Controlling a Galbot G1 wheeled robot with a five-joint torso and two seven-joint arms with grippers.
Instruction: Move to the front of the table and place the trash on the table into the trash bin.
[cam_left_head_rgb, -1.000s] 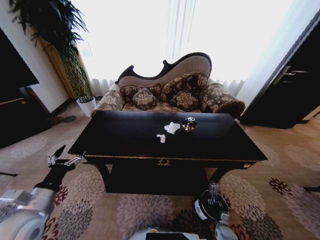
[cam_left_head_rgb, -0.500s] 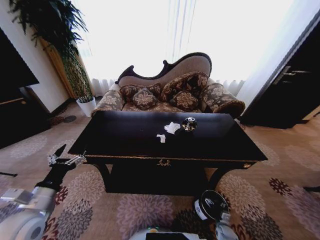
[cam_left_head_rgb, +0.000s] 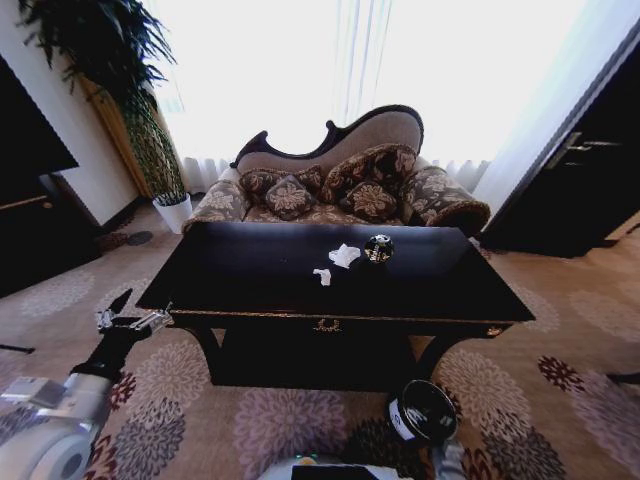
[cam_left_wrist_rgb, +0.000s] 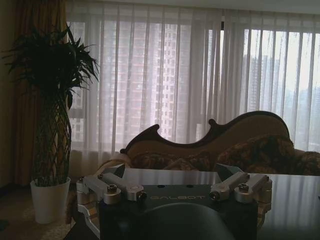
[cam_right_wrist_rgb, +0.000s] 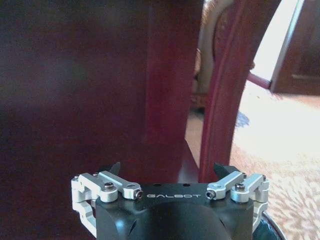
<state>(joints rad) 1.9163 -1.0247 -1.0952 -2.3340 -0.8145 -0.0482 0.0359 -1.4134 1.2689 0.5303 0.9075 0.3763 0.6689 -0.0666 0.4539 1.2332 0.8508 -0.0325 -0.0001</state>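
Your left claw (cam_left_head_rgb: 133, 312) hangs released off the surface's (cam_left_head_rgb: 250, 275) left front corner. The trash (cam_left_head_rgb: 345, 255) lies mid-surface. The trash bin (cam_left_head_rgb: 422, 411) stands below the surface's front edge, where your right claw (cam_right_wrist_rgb: 166, 168) gapes empty.

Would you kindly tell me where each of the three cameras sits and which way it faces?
Head view: high on the robot, looking forward and down at the table with the trash, sofa behind, trash bin on the carpet; left pincer shows at the table's left corner.
Left wrist view: behind the open left pincer, level across the tabletop toward sofa, plant and curtains.
Right wrist view: low behind the open right pincer, facing the table's leg.
Shared: table and sofa appear in the head and left wrist views.
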